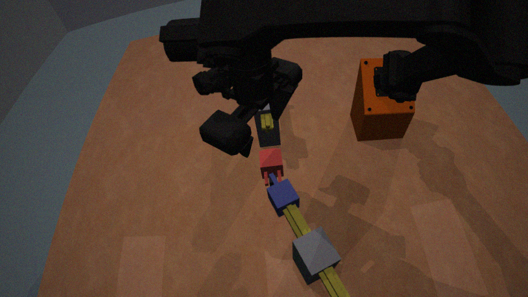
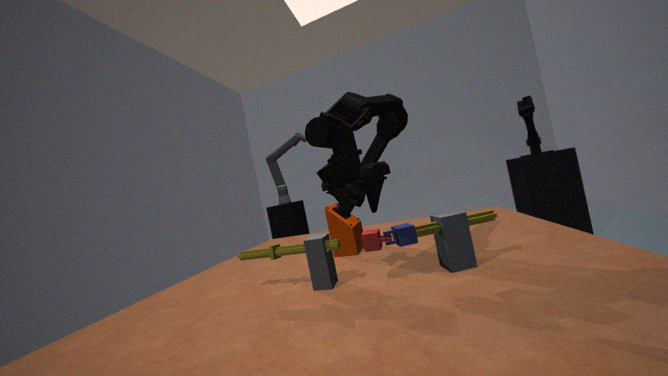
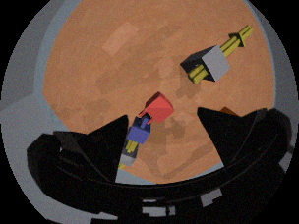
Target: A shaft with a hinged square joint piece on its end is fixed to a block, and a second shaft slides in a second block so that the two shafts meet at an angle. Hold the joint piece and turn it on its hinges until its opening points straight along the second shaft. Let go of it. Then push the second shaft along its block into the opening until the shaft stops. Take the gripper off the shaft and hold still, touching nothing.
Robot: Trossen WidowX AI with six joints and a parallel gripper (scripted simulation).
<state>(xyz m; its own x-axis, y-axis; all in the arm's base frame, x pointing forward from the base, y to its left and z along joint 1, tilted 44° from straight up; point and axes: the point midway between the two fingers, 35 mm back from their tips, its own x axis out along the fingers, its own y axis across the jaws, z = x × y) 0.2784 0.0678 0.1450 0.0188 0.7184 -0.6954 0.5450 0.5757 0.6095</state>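
The red joint piece [image 1: 271, 157] [image 2: 372, 240] [image 3: 159, 108] is hinged to the blue piece [image 1: 283, 194] [image 2: 404, 234] [image 3: 140, 133] on the first yellow shaft [image 1: 297, 221] [image 2: 427, 229], fixed in a grey block [image 1: 316, 251] [image 2: 456, 240]. In the top view the red piece looks roughly in line with the second yellow shaft [image 1: 266, 121] [image 2: 289, 249] [image 3: 228, 47], which passes through the other block [image 1: 269, 138] [image 2: 321, 263] [image 3: 216, 64]. A gap separates that shaft's end from the red piece, whose opening is hidden. My gripper [image 1: 262, 134] [image 3: 163, 114] is open and empty, above the pieces, tilted and touching neither.
The second shaft has a collar [image 2: 274, 252] [image 3: 239, 39] on its outer part. An orange box [image 1: 385, 125] [image 2: 344, 236] under the arm's base stands beside the line of shafts. Other arms on black stands [image 2: 287, 219] [image 2: 548, 191] are in the background.
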